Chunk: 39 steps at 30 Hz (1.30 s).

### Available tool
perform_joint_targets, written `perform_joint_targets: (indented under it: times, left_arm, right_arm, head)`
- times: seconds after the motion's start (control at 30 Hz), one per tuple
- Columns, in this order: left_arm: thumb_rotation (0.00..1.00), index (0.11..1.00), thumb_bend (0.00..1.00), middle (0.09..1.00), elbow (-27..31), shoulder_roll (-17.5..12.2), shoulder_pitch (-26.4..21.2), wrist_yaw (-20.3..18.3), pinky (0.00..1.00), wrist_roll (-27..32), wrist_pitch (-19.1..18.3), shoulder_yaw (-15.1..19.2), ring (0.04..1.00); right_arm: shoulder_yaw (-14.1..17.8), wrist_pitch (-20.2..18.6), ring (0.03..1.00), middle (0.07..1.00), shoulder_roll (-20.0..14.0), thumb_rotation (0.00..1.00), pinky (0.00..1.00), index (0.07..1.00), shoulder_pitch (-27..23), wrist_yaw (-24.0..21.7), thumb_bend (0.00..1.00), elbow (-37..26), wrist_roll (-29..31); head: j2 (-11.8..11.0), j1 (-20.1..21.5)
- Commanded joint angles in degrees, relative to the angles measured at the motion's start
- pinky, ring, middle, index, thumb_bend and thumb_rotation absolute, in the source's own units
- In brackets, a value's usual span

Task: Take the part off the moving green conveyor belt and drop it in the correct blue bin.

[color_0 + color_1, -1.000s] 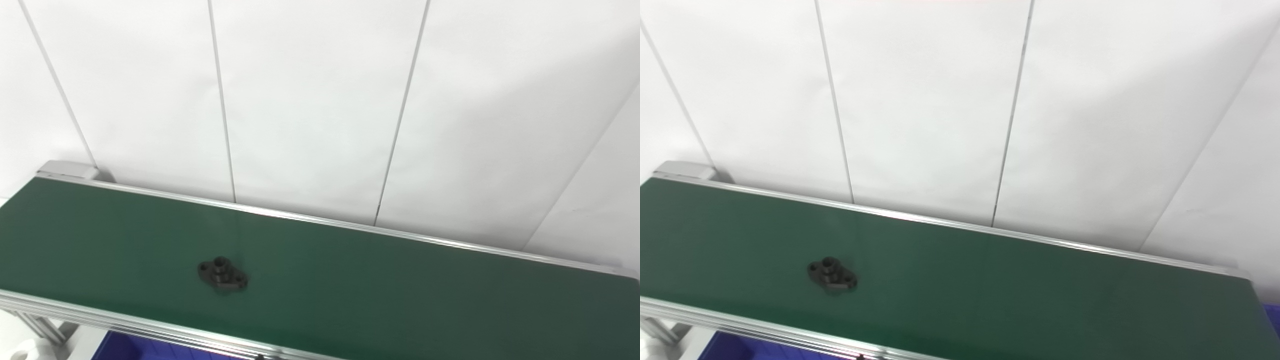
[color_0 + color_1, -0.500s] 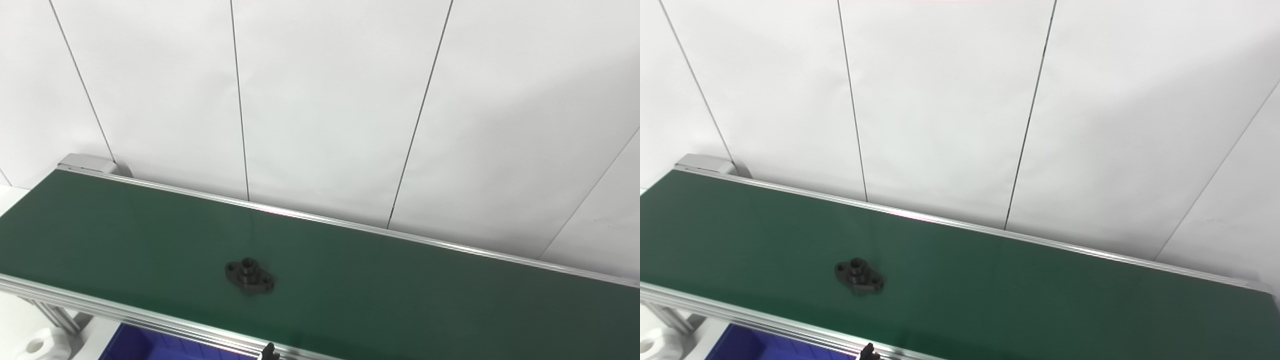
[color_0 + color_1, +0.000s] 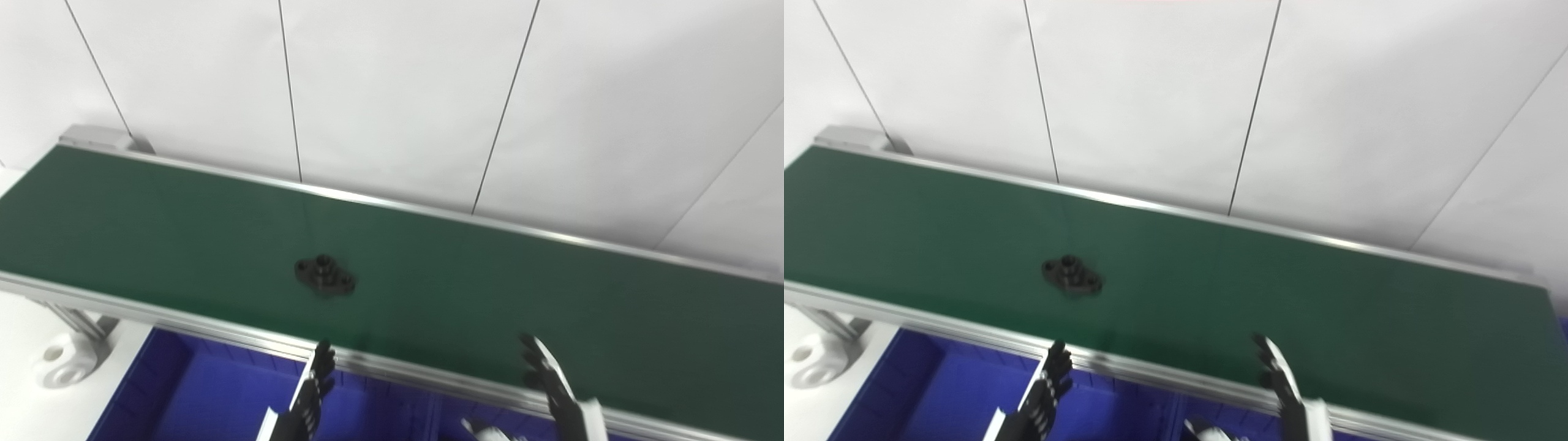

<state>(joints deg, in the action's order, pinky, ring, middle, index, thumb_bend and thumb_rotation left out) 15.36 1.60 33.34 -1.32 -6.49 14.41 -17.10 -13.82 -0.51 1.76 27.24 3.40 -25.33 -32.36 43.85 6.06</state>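
A small black flanged part (image 3: 324, 275) lies on the green conveyor belt (image 3: 502, 288), left of its middle; it also shows in the right eye view (image 3: 1072, 276). My left hand (image 3: 309, 395) rises at the bottom edge with fingers extended, below the part and reaching the belt's near rail. My right hand (image 3: 554, 386) is at the bottom right, fingers spread over the belt's near edge. Both hands are empty. Blue bins (image 3: 202, 392) sit below the near rail.
A white panelled wall (image 3: 398, 92) stands behind the belt. An aluminium rail (image 3: 184, 324) runs along the near edge. A white bracket (image 3: 61, 361) sits at the lower left by the conveyor leg.
The camera has tilted down, so the belt sits higher in the picture and the bins show. Both hands have come into view from the bottom. The part has drifted slightly right on the belt.
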Motion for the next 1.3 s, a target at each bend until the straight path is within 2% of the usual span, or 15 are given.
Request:
perform_joint_targets:
  times: [0.0,0.23,0.3,0.37,0.47,0.7,0.83,1.07,1.2,1.27]
  left_arm:
    - [0.67,1.000,0.81,1.000,2.00,-0.40,0.40,-0.48,0.98,-0.03,0.23,0.08,0.994]
    - [0.70,1.000,0.80,1.000,2.19,-0.86,0.18,-0.46,0.99,0.25,-0.10,0.07,0.995]
    - [0.70,1.000,0.80,1.000,2.16,-0.96,0.20,-0.61,0.99,0.51,-0.07,0.00,0.997]
    - [0.70,1.000,0.79,1.000,2.03,-0.98,0.18,-0.71,0.99,0.71,-0.03,-0.06,0.995]
    - [0.70,1.000,0.78,1.000,1.75,-1.07,0.05,-0.94,0.99,1.07,0.10,-0.25,0.996]
    - [0.69,1.000,0.79,1.000,1.75,-0.85,0.05,-0.87,0.98,0.48,-0.41,-0.58,0.991]
    - [0.68,1.000,0.79,1.000,1.49,-0.59,0.00,-0.80,0.96,0.36,-0.27,-0.81,0.983]
    - [0.68,1.000,0.79,1.000,1.59,-0.04,-0.08,-0.79,0.95,0.55,-0.83,-1.32,0.972]
    - [0.66,1.000,0.78,0.997,1.33,0.21,-0.38,-0.95,0.94,1.07,-0.95,-1.68,0.963]
    - [0.65,1.000,0.78,0.992,1.27,0.41,-0.42,-0.98,0.93,1.47,-1.09,-1.91,0.955]
  right_arm:
    - [-0.47,-3.82,0.858,0.846,0.61,0.41,0.81,0.857,-1.94,-2.08,0.84,-2.98,-3.63]
    - [-1.99,-9.22,0.818,0.813,0.44,0.40,0.73,0.828,-9.60,-6.03,0.88,-2.23,-12.68]
    - [-2.43,-10.11,0.823,0.816,0.16,0.42,0.76,0.827,-11.95,-6.74,0.90,-1.37,-15.42]
    - [-2.86,-10.71,0.849,0.829,-0.30,0.45,0.85,0.831,-14.09,-7.55,0.91,-0.49,-18.05]
    - [-3.07,-11.47,0.867,0.845,-0.87,0.48,0.89,0.840,-17.66,-8.96,0.91,1.30,-21.01]
    - [-3.87,-13.33,0.873,0.850,-1.00,0.50,0.91,0.846,-23.96,-11.83,0.91,4.87,-25.16]
    - [-4.89,-13.86,0.859,0.844,-1.10,0.51,0.89,0.850,-27.03,-12.93,0.90,7.48,-27.53]
    - [-6.98,-14.64,0.817,0.827,-1.03,0.48,0.80,0.833,-32.14,-13.85,0.92,12.09,-31.01]
    - [-10.42,-15.84,0.810,0.823,-2.30,0.48,0.79,0.836,-35.56,-17.82,0.92,14.93,-37.82]
    - [-11.78,-15.96,0.798,0.814,-2.72,0.47,0.78,0.828,-37.10,-18.16,0.94,17.01,-39.68]
  head:
    - [0.09,0.09]
    - [0.09,0.83]
    - [0.00,0.91]
    - [-0.14,0.97]
    - [-0.37,0.79]
    - [-0.76,0.02]
    - [-0.94,-0.41]
    - [-1.01,-1.10]
    - [-1.16,-1.43]
    - [-1.23,-1.54]
